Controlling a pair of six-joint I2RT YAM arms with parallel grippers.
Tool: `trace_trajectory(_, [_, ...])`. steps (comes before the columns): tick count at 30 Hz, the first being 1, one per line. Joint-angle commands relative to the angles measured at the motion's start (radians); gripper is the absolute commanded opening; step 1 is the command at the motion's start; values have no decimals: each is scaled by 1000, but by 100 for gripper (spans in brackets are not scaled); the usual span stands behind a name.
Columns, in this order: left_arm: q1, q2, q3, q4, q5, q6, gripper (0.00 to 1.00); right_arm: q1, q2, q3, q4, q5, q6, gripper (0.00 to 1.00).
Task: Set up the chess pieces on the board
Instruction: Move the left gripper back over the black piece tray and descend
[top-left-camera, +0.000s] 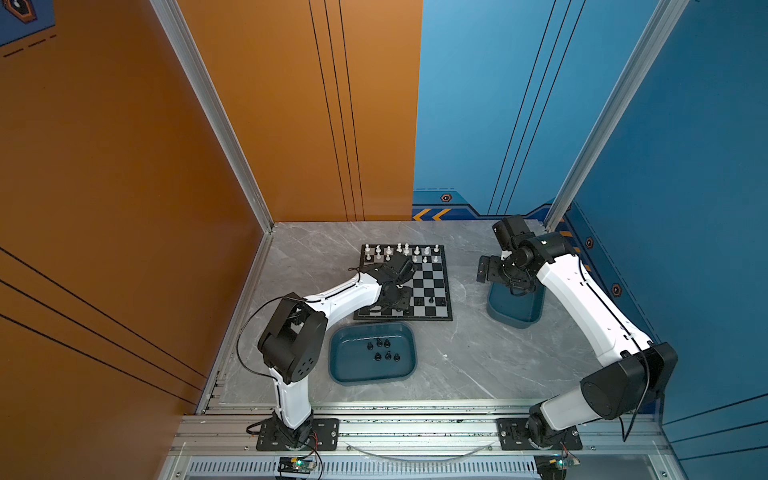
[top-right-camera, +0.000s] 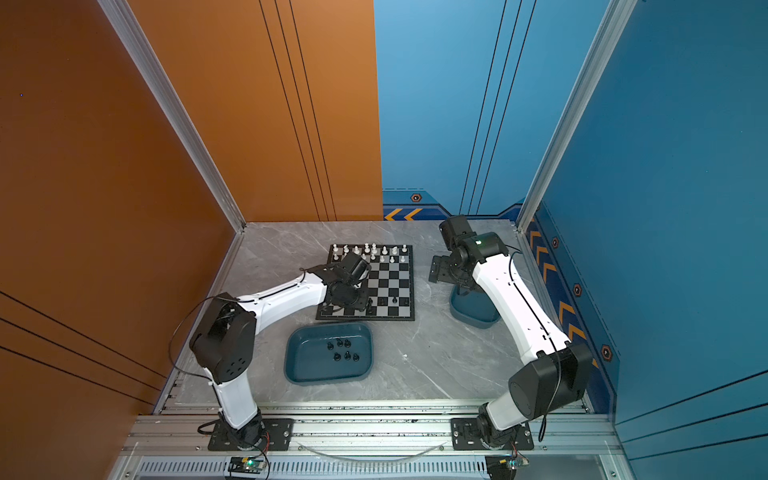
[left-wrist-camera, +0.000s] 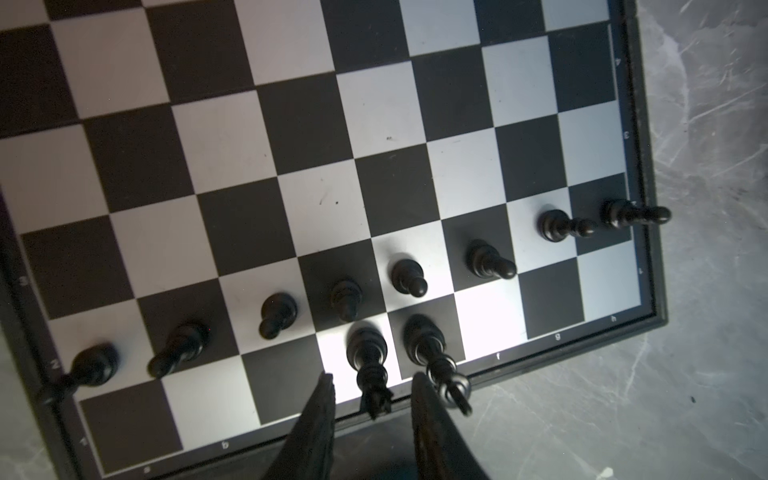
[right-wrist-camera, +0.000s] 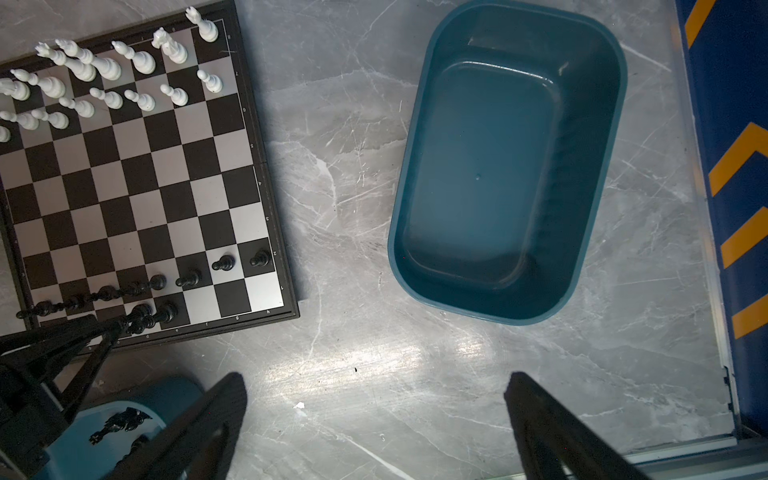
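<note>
Left wrist view: black pawns (left-wrist-camera: 409, 278), queen (left-wrist-camera: 368, 349) and king (left-wrist-camera: 424, 336) are set on the board (left-wrist-camera: 266, 137), left claw (left-wrist-camera: 372, 376) parted astride the queen, right claw (right-wrist-camera: 374, 378) spread; white pieces (right-wrist-camera: 104, 66) are ranked, six pieces (top-left-camera: 379, 343) are left in the tray (top-left-camera: 345, 370).

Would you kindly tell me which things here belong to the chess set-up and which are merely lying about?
Job: board; white pieces; black pieces on the board; spare black pieces in near tray.
Lying about: teal tray on the right; marble tabletop.
</note>
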Motion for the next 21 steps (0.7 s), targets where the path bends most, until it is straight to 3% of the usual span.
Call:
trace_trajectory(1, [12, -69, 5, -37, -34, -8, 33, -8, -3, 24, -10, -3, -12, 100])
trace_trajectory(12, [22, -274, -82, -118, -144, -64, 33, 12, -8, 27, 16, -29, -22, 100])
trace_trajectory(21, [2, -555, -399, -160, -209, -222, 33, 63, 7, 23, 31, -55, -36, 100])
